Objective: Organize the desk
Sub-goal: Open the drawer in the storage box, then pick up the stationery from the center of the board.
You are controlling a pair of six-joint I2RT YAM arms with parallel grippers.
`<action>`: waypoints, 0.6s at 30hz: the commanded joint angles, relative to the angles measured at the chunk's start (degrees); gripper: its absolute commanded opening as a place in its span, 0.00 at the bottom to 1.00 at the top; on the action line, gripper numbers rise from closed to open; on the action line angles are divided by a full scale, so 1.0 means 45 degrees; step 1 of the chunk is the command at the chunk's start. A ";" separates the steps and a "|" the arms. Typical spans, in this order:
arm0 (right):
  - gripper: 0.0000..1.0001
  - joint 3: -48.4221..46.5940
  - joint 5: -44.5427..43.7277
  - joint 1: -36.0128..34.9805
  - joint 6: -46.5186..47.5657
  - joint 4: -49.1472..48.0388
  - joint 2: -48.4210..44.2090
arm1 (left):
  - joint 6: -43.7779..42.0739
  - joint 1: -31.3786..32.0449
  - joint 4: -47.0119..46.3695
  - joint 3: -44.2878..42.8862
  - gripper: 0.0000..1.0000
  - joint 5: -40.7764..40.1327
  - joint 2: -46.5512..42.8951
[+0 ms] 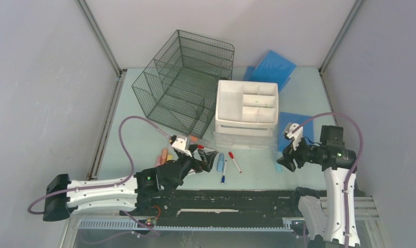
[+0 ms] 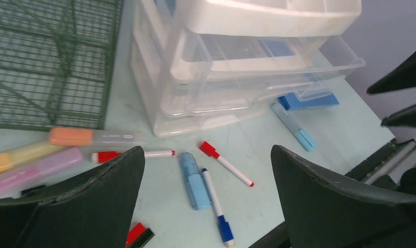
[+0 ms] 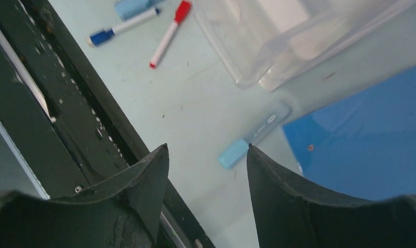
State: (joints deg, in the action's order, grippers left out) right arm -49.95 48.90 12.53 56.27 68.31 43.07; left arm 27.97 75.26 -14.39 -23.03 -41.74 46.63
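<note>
The left arm reaches low and forward over the desk (image 1: pixel 257 173), which lies under both arms; the left gripper (image 1: pixel 208 156) is wide apart above a blue-capped marker (image 2: pixel 214 204) (nothing between its fingers). The right arm bends leftward, and the right gripper (image 1: pixel 284 160) is apart, empty, over a light-blue highlighter (image 3: pixel 247 143).

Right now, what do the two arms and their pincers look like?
The left arm and right arm have white links and black joints, each with a small green light. A mauve cable loops over each. The left pincer and right pincer have dark, tapered, scuffed fingers.
</note>
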 commanded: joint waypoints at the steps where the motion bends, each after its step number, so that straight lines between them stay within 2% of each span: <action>1: 0.65 0.1395 -0.1577 -0.0560 0.1485 -0.0669 -0.0117 | -0.1302 -0.0028 0.1213 0.0445 1.00 -0.0981 -0.1343; 5: 0.66 0.2432 -0.1919 -0.0977 0.2540 -0.1335 0.0171 | -0.0501 -0.0086 0.0785 0.1374 1.00 -0.0113 -0.2040; 9: 0.66 0.3535 -0.2060 -0.1344 0.2418 -0.3182 0.0441 | 0.0352 -0.0085 0.0327 0.2154 1.00 0.0095 -0.2237; 14: 0.66 0.4459 -0.3049 -0.2198 0.1556 -0.5061 0.0547 | 0.1074 -0.0107 -0.0450 0.2820 0.99 0.0149 -0.2159; 18: 0.65 0.5190 -0.4206 -0.3153 -0.0036 -0.6853 0.0735 | 0.1533 -0.0170 -0.1326 0.3156 0.97 0.0158 -0.1760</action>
State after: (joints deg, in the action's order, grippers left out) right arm -28.38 36.05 1.67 62.35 47.35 45.84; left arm 31.55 74.96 -13.93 -9.58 -41.10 37.39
